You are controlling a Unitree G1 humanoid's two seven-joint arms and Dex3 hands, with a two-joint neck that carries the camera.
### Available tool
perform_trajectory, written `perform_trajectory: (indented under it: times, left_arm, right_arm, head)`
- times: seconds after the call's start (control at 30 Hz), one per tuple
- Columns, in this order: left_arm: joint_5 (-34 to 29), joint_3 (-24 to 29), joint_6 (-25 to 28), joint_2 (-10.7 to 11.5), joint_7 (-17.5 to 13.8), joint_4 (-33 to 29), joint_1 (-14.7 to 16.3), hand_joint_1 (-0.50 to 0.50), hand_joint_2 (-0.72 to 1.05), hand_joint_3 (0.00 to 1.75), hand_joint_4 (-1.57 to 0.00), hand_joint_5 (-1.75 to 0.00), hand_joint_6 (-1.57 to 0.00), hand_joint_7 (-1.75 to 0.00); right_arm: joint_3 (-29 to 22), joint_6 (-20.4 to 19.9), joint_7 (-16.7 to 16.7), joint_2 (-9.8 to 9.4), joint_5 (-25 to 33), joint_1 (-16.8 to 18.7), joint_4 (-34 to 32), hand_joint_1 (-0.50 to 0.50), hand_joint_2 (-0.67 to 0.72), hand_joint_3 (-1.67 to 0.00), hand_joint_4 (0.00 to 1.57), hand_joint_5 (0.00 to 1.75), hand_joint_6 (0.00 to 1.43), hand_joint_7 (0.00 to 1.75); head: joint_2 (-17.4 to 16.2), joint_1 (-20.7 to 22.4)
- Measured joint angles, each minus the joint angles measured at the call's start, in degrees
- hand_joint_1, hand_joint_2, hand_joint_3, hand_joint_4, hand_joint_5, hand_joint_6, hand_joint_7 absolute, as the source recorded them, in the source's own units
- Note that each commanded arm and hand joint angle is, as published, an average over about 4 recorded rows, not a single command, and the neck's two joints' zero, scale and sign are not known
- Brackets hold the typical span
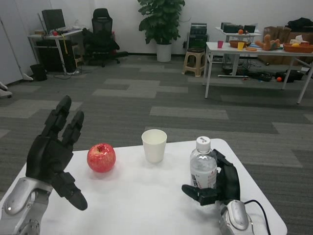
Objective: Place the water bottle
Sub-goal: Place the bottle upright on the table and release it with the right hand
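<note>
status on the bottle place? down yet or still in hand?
Now: the water bottle stands upright, low over the right part of the white table, to the right of the paper cup and the apple. In hand: the right hand wraps the bottle's lower half. Its base is hidden, so contact with the table can't be confirmed. Left: release and pull back. The left hand is raised, holding nothing.

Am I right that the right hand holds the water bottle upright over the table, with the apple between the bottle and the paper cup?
Not quite. The head view shows the paper cup in the middle, between the apple and the water bottle. The rest holds: the right hand holds the bottle upright over the table.
</note>
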Motion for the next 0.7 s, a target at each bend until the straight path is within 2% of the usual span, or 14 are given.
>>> perform_trajectory:
  times: [0.17, 0.4, 0.5, 0.6, 0.7]
  left_arm:
    - [0.0, 0.04, 0.0, -0.01, 0.0, 0.14, -0.01, -0.5, -0.64, 0.09, 0.0, 0.0, 0.0, 0.0]
    - [0.0, 0.04, 0.0, -0.01, 0.0, 0.14, -0.01, -0.5, -0.64, 0.09, 0.0, 0.0, 0.0, 0.0]
    - [0.0, 0.03, 0.0, -0.01, 0.0, 0.15, -0.02, -0.5, -0.64, 0.09, 0.0, 0.0, 0.0, 0.0]
    - [0.0, 0.03, 0.0, -0.01, 0.0, 0.16, -0.02, -0.5, -0.64, 0.09, 0.0, 0.0, 0.0, 0.0]
    - [0.0, 0.03, 0.0, -0.01, 0.0, 0.17, -0.02, -0.5, -0.64, 0.09, 0.0, 0.0, 0.0, 0.0]
  right_arm:
    - [0.47, -1.6, 0.45, -0.05, 0.75, -3.27, 5.33, 0.46, 0.09, -0.95, 1.2, 1.45, 1.23, 1.47]
    - [0.83, -2.4, 1.05, -0.05, 1.16, -3.87, 7.03, 0.46, 0.09, -0.95, 1.16, 1.45, 1.2, 1.47]
    - [1.42, -2.7, 1.34, -0.05, 1.16, -3.89, 7.26, 0.46, 0.09, -0.95, 1.01, 1.36, 1.13, 1.52]
    - [1.92, -3.52, 2.01, -0.06, 1.14, -3.96, 8.27, 0.46, 0.08, -0.95, 0.69, 1.16, 0.9, 1.55]
    - [2.36, -3.88, 3.13, -0.1, 1.1, -3.99, 9.75, 0.46, 0.03, -0.95, 0.47, 0.97, 0.66, 1.57]
  head:
    - [-0.35, -0.23]
    - [-0.5, -0.58]
    - [-0.66, -0.49]
    - [-0.75, -0.32]
    - [-0.82, -0.2]
